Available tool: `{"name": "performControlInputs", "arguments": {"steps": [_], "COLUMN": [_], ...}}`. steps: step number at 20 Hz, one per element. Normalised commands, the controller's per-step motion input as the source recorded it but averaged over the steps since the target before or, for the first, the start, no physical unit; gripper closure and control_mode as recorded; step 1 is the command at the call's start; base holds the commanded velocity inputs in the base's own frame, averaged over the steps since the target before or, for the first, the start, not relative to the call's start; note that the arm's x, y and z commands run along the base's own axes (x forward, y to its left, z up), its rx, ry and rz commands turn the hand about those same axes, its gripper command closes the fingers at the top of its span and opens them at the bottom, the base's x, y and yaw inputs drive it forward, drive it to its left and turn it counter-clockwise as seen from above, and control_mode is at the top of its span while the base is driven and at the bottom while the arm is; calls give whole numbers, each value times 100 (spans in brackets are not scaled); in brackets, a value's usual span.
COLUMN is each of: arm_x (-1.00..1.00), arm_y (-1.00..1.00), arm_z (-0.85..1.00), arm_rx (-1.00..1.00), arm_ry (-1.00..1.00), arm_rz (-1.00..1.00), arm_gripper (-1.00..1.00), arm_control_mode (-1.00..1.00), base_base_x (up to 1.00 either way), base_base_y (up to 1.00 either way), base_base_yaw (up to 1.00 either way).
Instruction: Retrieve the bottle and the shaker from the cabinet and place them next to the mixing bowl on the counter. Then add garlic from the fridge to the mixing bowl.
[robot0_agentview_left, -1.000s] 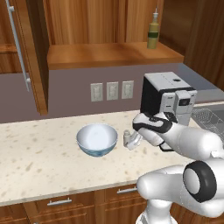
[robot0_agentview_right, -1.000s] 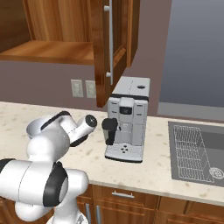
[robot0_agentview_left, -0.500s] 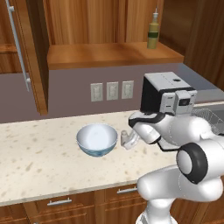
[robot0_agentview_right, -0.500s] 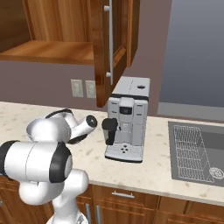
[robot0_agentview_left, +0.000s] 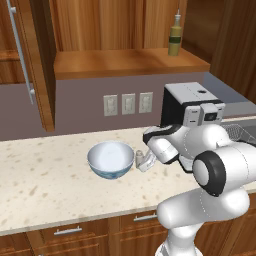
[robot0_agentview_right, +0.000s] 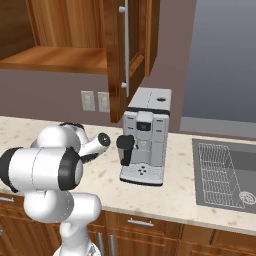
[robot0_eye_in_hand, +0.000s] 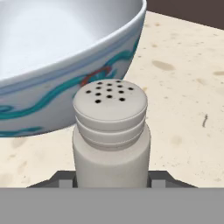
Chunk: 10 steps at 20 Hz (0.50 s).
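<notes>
My gripper (robot0_agentview_left: 142, 161) is shut on the shaker (robot0_agentview_left: 139, 154), a small pale cylinder with a holed top, held upright low over the counter (robot0_agentview_left: 40, 185). It sits just right of the mixing bowl (robot0_agentview_left: 111, 159). In the hand view the shaker (robot0_eye_in_hand: 111, 127) stands between the fingertips (robot0_eye_in_hand: 65, 181), with the bowl's blue-patterned wall (robot0_eye_in_hand: 65, 87) close behind it. The olive-green bottle (robot0_agentview_left: 174, 39) stands on the shelf of the open cabinet (robot0_agentview_left: 125, 62). I cannot tell whether the shaker's base touches the counter. Garlic and fridge are out of view.
A coffee machine (robot0_agentview_left: 192, 107) stands right behind my arm, and it is also visible from the other side (robot0_agentview_right: 147, 135). The cabinet doors (robot0_agentview_left: 25, 60) (robot0_agentview_right: 127, 55) hang open over the counter. A sink with a rack (robot0_agentview_right: 225, 175) lies at the right.
The gripper with the shaker has edged slightly left toward the bowl, and the arm's elbow has swung forward. The bowl and bottle have not moved.
</notes>
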Motion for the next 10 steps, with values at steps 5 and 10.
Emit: {"name": "performControlInputs", "arguments": {"steps": [5,10], "arm_x": [2,0], "arm_y": [5,4], "arm_z": [-36,-31], "arm_rx": [0,0], "arm_ry": [-2,-5], "arm_rz": [0,0], "arm_gripper": [100,100], "arm_control_mode": [-100,-100], "base_base_x": [0,0], "base_base_y": [0,0], "base_base_yaw": [0,0]}}
